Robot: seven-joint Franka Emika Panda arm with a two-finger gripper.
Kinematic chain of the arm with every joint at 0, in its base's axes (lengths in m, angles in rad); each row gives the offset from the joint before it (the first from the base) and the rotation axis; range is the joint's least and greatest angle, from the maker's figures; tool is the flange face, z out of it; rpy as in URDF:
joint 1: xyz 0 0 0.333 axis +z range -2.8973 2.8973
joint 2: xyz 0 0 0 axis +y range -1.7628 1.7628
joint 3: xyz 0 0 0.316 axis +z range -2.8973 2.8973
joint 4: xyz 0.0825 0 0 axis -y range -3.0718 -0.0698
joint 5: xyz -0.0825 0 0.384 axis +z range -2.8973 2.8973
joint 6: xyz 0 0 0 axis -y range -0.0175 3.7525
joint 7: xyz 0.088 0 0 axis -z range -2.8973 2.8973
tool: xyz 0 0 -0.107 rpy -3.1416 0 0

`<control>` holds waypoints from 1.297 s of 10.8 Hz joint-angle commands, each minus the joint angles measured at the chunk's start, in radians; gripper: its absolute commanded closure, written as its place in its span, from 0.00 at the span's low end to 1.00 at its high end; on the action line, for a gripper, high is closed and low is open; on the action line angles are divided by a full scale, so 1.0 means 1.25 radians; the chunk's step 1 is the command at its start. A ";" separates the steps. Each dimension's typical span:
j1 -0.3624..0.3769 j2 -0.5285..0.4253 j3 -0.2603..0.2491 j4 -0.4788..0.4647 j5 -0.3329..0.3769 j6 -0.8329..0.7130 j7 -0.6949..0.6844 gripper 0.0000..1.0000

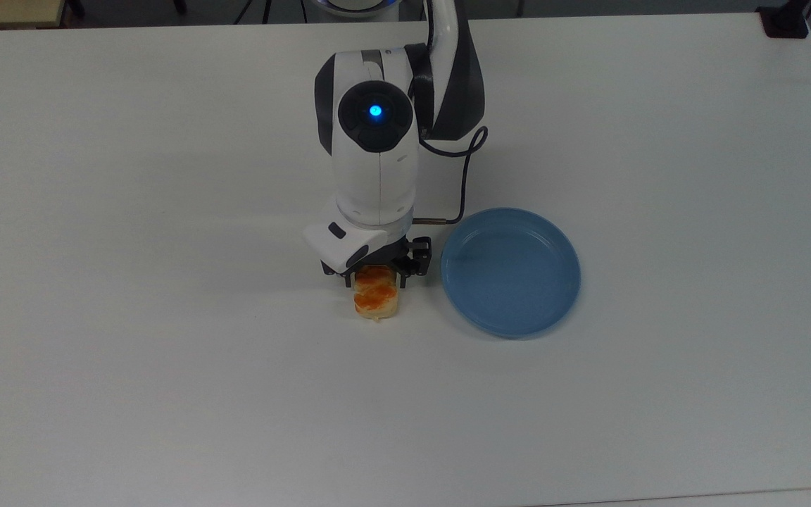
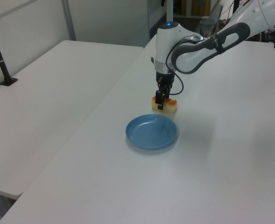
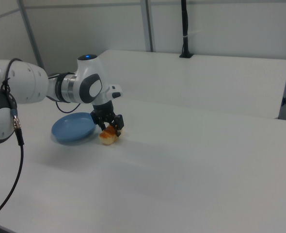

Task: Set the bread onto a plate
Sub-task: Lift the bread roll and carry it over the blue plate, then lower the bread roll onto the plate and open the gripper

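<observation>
The bread [image 1: 376, 301], pale beige with glossy orange-brown lobes, lies on the white table just to the top view's left of the plate. My gripper [image 1: 374, 283] is down over its far end, one finger beside each long side, closing on the bread. The wrist hides the bread's far lobe. The round blue plate [image 1: 510, 271] sits with nothing in it. In the left view the bread [image 2: 170, 107] lies behind the plate [image 2: 151, 132], with my gripper [image 2: 161, 103] over it. In the right view my gripper [image 3: 111, 127] is closing around the bread [image 3: 107, 138] beside the plate [image 3: 73, 127].
A second white table [image 2: 44, 88] adjoins at the left view's left, with a black clamped pole [image 2: 0, 60] on its edge. A black object [image 1: 786, 21] sits at the top view's far right corner. The arm's cable [image 1: 465, 176] loops near the plate's rim.
</observation>
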 commanded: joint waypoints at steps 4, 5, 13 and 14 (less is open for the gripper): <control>-0.006 -0.049 0.000 0.000 -0.038 -0.003 -0.003 0.47; 0.004 -0.052 0.004 0.004 -0.037 -0.016 0.002 0.47; 0.190 -0.018 0.004 0.068 -0.037 -0.064 0.227 0.43; 0.192 0.004 0.004 0.080 -0.038 -0.058 0.238 0.39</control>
